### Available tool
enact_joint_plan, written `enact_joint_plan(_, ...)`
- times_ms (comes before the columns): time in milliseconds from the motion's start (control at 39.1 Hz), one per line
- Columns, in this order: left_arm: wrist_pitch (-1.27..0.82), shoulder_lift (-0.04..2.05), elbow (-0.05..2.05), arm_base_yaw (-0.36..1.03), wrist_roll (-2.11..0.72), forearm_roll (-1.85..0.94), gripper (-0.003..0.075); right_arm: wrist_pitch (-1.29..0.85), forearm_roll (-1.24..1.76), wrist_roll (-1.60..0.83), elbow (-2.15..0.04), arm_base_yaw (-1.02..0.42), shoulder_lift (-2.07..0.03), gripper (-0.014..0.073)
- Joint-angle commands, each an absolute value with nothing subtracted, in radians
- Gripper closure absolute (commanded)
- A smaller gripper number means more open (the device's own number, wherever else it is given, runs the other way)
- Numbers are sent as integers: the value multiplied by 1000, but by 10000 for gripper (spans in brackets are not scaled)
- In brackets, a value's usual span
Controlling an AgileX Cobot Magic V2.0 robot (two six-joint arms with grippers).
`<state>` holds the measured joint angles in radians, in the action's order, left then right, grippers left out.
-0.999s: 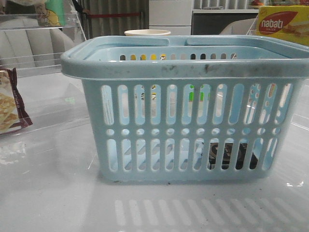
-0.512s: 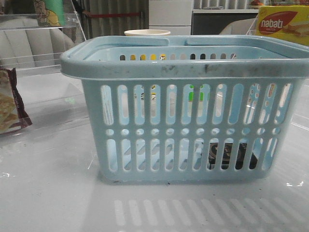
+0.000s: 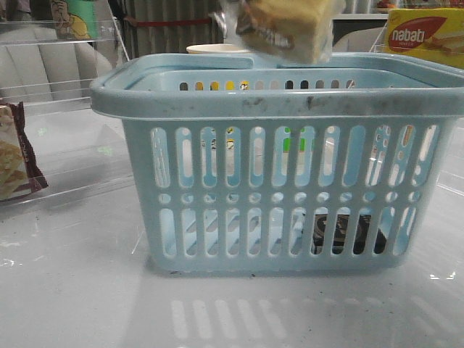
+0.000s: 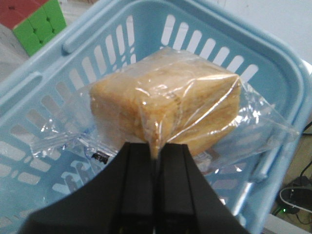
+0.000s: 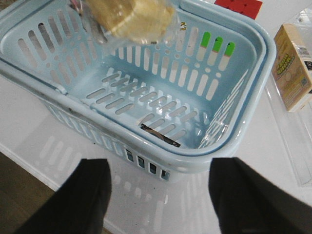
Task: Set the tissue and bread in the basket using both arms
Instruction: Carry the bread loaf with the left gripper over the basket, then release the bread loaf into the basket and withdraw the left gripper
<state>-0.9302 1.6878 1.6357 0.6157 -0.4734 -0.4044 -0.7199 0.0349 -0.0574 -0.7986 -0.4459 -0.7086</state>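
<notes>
The light-blue basket (image 3: 283, 196) stands mid-table and also shows in both wrist views (image 4: 273, 63) (image 5: 243, 122). My left gripper (image 4: 155, 146) is shut on the clear wrap of the bread (image 4: 165, 105). It holds the yellowish chunk over the basket's open top. The bread shows at the top of the front view (image 3: 286, 25) and in the right wrist view (image 5: 134, 19). The black tissue pack (image 3: 348, 233) lies on the basket floor in a corner, and shows as a dark edge in the right wrist view (image 5: 161, 136). My right gripper (image 5: 163, 165) is open and empty above the table, outside the basket.
A maroon-edged cracker packet (image 3: 14, 152) lies at the left. A yellow nabati box (image 3: 424, 32) and a paper cup (image 3: 221, 49) stand behind the basket. A Rubik's cube (image 4: 36, 19) and a tan box (image 5: 292, 63) lie beside it.
The bread has come into the front view above the basket's rim; it was out of sight before. The basket and the tissue have not moved.
</notes>
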Motion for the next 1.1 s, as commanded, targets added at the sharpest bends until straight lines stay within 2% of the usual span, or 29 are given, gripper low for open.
enact_joint_plan(0,-872,1689,1664,624,-473,-404,629,-652,25,-64,-824,-447,-705,55)
enact_joint_plan(205,-873,1751,1664,624,-464,-270,628,-652,25,-64,-824,-447,-705,55)
enact_joint_plan(256,-874,1758,1664,620,-455,-257,601,-652,25,-64,-824,-447,-705,55)
enact_joint_plan(358,-877,1765,1664,618,-449,-259,446,-652,25,-64,-824,-447,-705,55)
enact_joint_plan(435,-881,1765,1666,618,-447,-268,285,-652,25,-64,-824,-447,-705,55)
enact_joint_plan(538,-914,1753,1683,618,-447,-274,175,-652,25,-64,-824,-447,-705,55)
enact_joint_plan(794,-1037,1568,1677,618,-417,-251,216,-652,25,-64,-824,-447,-705,55)
enact_joint_plan(1075,-1005,1280,1462,618,-249,-66,216,-652,25,-64,-824,-447,-705,55)
